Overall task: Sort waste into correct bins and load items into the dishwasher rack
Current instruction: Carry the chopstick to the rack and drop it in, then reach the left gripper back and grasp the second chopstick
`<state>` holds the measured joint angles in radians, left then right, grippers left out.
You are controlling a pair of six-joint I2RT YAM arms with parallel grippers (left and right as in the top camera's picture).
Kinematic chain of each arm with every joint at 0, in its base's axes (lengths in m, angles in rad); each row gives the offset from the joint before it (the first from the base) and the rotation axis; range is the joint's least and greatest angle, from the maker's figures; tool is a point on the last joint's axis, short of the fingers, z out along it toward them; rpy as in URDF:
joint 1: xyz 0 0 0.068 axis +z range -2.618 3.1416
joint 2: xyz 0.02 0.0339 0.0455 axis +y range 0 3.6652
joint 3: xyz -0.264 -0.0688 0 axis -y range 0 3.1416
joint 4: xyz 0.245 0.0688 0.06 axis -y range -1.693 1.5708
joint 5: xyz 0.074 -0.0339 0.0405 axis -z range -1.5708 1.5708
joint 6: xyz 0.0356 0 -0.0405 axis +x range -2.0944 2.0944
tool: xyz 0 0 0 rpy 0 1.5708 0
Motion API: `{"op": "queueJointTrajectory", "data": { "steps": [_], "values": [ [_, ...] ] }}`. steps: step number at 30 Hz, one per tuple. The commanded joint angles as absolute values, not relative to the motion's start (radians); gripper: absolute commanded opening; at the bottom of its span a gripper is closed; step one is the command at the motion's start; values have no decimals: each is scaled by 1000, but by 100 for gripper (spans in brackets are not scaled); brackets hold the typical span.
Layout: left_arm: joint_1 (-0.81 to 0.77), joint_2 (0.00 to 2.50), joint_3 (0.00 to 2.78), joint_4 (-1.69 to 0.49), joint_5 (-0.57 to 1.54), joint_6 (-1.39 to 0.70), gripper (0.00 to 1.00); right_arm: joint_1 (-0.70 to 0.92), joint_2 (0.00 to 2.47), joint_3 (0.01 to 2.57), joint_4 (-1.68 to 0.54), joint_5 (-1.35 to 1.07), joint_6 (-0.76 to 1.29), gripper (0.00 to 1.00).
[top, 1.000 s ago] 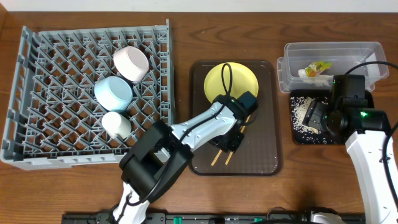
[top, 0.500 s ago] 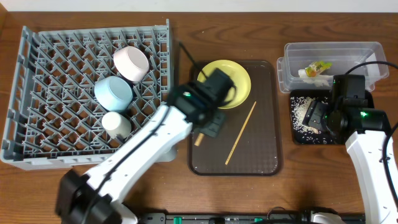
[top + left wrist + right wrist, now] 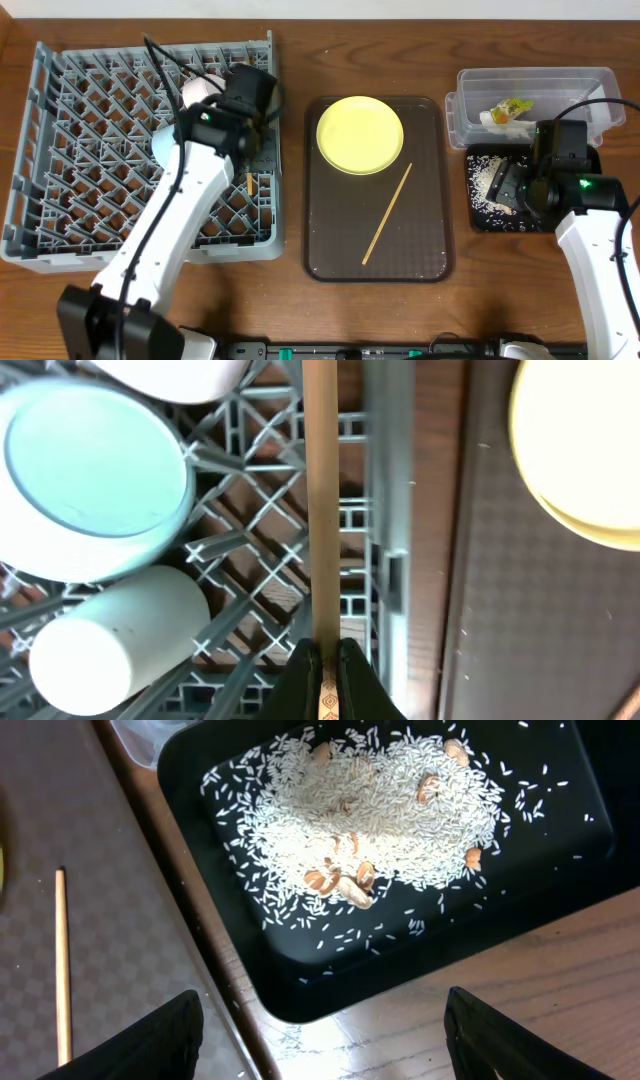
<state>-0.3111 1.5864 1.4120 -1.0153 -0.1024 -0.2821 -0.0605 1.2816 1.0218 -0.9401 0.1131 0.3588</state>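
My left gripper (image 3: 251, 150) is shut on one wooden chopstick (image 3: 320, 510) and holds it over the right edge of the grey dishwasher rack (image 3: 80, 200). In the rack are the white bowl (image 3: 170, 375), the light blue bowl (image 3: 95, 470) and the pale cup (image 3: 120, 640); my arm partly hides them in the overhead view. The other chopstick (image 3: 387, 213) and the yellow plate (image 3: 360, 134) lie on the brown serving tray (image 3: 420, 250). My right gripper (image 3: 320, 1040) is open and empty over the near edge of the black tray (image 3: 300, 990), which holds rice (image 3: 380, 810).
The clear tub (image 3: 590, 85) stands behind the black tray at the back right, with the green-and-orange wrapper (image 3: 510, 110) inside. Bare wooden table lies between the brown tray and the black tray, and along the front edge.
My left arm lifted one chopstick off the brown tray and carried it left to the rack's right edge. The plate is now uncovered. The right arm has not moved.
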Motion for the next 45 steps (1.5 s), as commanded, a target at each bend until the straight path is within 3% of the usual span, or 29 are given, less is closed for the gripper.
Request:
{"op": "queueJointTrajectory", "data": {
  "steps": [1,11,12,13,20,31,45],
  "values": [
    [-302,1649,1410,-1016,-71,-319,6,-67,1268,1029,-936,123,358,75],
    [-303,1778,1410,-1013,-15,-312,7,-67,1268,1029,-935,123,358,75],
    [-303,1788,1410,-1013,-15,-312,13,-67,1268,1029,-936,123,358,75],
    [-303,1794,1410,-1014,-15,-312,27,-67,1268,1029,-936,123,357,76],
    [-303,1760,1419,-1022,-11,-312,55,-67,1268,1029,-937,123,357,76],
    [-455,1666,1421,-904,175,-266,56,-67,1268,1029,-935,123,358,76],
    [-798,1914,1412,-715,172,-263,55,-66,1268,1029,-935,107,358,80]
  ]
}}
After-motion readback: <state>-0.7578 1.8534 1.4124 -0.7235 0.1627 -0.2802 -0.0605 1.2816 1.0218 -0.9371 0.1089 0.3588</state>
